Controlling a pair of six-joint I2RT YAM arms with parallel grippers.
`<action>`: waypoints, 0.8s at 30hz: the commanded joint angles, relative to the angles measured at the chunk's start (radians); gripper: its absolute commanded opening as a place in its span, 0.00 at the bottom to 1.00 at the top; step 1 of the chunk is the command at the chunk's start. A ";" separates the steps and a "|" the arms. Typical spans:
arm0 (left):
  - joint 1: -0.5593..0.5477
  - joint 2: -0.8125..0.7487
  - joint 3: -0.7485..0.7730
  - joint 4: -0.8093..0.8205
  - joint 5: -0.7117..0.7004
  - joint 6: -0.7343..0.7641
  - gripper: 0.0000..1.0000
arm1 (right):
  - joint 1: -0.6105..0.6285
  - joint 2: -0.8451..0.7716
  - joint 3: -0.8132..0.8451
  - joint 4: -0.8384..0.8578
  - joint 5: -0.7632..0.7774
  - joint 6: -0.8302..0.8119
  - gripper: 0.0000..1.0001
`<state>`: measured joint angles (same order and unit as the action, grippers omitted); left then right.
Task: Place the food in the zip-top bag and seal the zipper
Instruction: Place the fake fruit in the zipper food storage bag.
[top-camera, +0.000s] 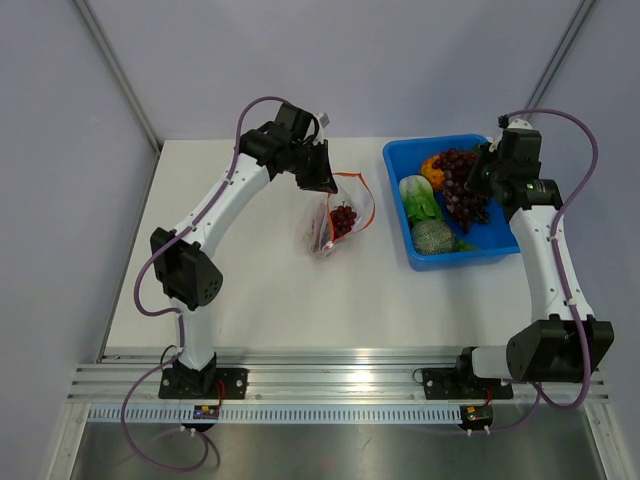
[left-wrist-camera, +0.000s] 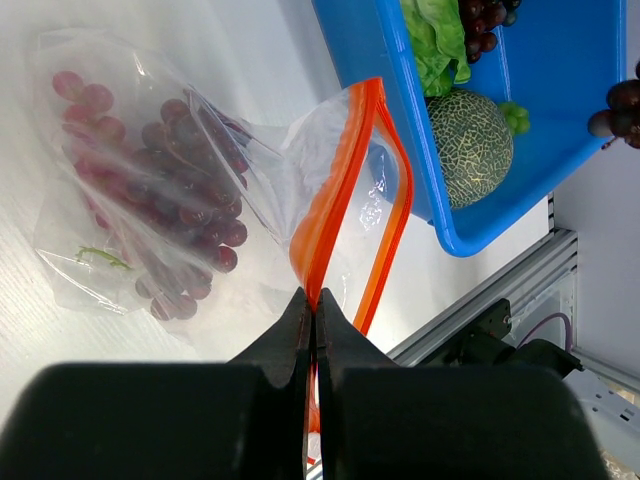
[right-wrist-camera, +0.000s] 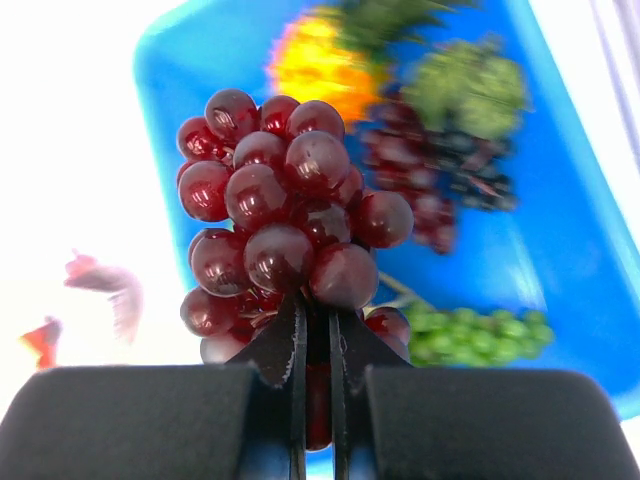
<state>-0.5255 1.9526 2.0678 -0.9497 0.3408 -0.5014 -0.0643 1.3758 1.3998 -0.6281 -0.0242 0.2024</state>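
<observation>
The right hand (right-wrist-camera: 318, 312) is closed on the stem side of a dark red grape bunch (right-wrist-camera: 280, 230), which hangs above the blue bin (top-camera: 398, 205). A melon (left-wrist-camera: 470, 145), a lettuce (left-wrist-camera: 435, 45) and more fruit lie in the bin.

The zip-top bag (left-wrist-camera: 70, 270) lies on the tabletop (top-camera: 260, 290) just beside the bin, on the left arm's side. A second bunch (left-wrist-camera: 185, 200) is already inside it. The left hand (left-wrist-camera: 312, 300) is closed on the zipper (left-wrist-camera: 330, 175) and lifts one lip, so the mouth stands open as a narrow loop turned toward the bin.

In my judgement the step is to carry the held bunch from the bin to that mouth.
- The loop looks hardly wider than the bunch, so the right hand should come in along the line of the opening.
- The grip should open only when the grapes are past the orange strip.
- The left hand should keep the lip high and steady.
- A bunch that catches on the strip may drag the light bag away from the bin or fall onto the tabletop.
</observation>
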 joint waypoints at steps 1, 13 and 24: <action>-0.004 -0.027 0.043 0.029 0.032 0.006 0.00 | 0.105 -0.087 0.073 0.034 -0.063 0.043 0.00; -0.004 -0.050 0.012 0.012 0.015 0.024 0.00 | 0.368 -0.103 0.123 0.097 -0.226 0.160 0.00; 0.002 -0.049 0.055 0.017 0.006 0.023 0.00 | 0.478 0.028 0.134 0.036 -0.240 0.175 0.00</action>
<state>-0.5255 1.9522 2.0686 -0.9508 0.3367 -0.4942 0.3893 1.3800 1.5051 -0.6098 -0.2325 0.3565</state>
